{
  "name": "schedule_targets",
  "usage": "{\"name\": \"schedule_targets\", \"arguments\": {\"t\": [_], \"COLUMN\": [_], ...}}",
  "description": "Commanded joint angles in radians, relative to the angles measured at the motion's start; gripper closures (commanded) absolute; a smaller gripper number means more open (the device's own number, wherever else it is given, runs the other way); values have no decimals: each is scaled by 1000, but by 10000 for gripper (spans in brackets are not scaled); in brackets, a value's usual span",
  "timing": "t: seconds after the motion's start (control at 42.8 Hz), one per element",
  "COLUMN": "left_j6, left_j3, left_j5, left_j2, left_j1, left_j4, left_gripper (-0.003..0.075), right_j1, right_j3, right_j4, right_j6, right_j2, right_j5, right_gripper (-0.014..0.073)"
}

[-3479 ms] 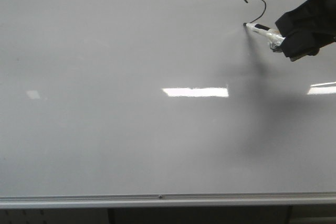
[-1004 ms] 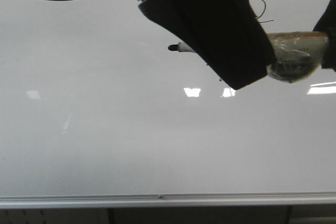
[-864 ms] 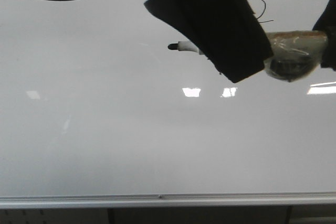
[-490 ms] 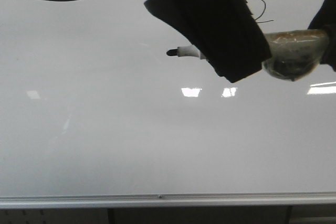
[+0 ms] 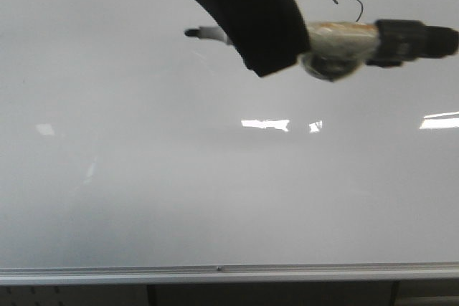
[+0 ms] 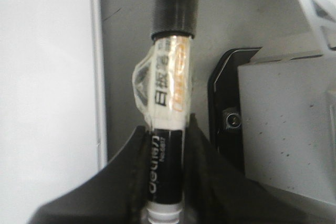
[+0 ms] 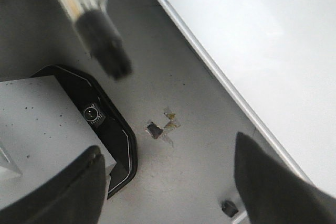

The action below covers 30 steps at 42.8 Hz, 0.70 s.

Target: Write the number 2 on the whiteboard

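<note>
The left claw [image 5: 240, 30] was clenched on a black-and-white marker [image 5: 344, 39], which lay level across the upper part of the front view. Its black tip [image 5: 191, 32] projected toward 9 o'clock and its black rear cap pointed to 3 o'clock. The left wrist view confirmed both fingers [image 6: 121, 177] pressed against the marker barrel [image 6: 167, 129], with clear tape wrapped round its mid-section.

The right claw [image 7: 173, 182] was released, its fingers spread wide and holding nothing.

The whiteboard [image 5: 215, 177] filled the front view, its silver edge rail along the near side. The number 2 [image 5: 350, 3] stood at about 1 o'clock on the whiteboard; only its curled top showed above the marker, the remainder being hidden behind it.
</note>
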Motion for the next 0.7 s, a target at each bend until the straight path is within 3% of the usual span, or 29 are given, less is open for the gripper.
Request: {"name": "schedule_targets", "arguments": {"t": [0.0, 0.257, 0.444, 0.677], "left_j6": [-159, -655, -743, -866], "left_j3": [-92, -174, -70, 193], "left_j5": [33, 61, 40, -169], "left_j2": [-51, -92, -218, -447], "left_j1": [-5, 1, 116, 383], "left_j4": [143, 613, 625, 577], "left_gripper": [741, 741, 741, 741], "right_j1": [-62, -97, -97, -97], "right_j3": [-35, -35, -35, -35], "right_j4": [3, 3, 3, 3], "right_j6": [84, 114, 114, 114], "right_j2": [-47, -89, -89, -89], "right_j5": [-24, -22, -22, -32], "right_gripper": [53, 53, 53, 53]}}
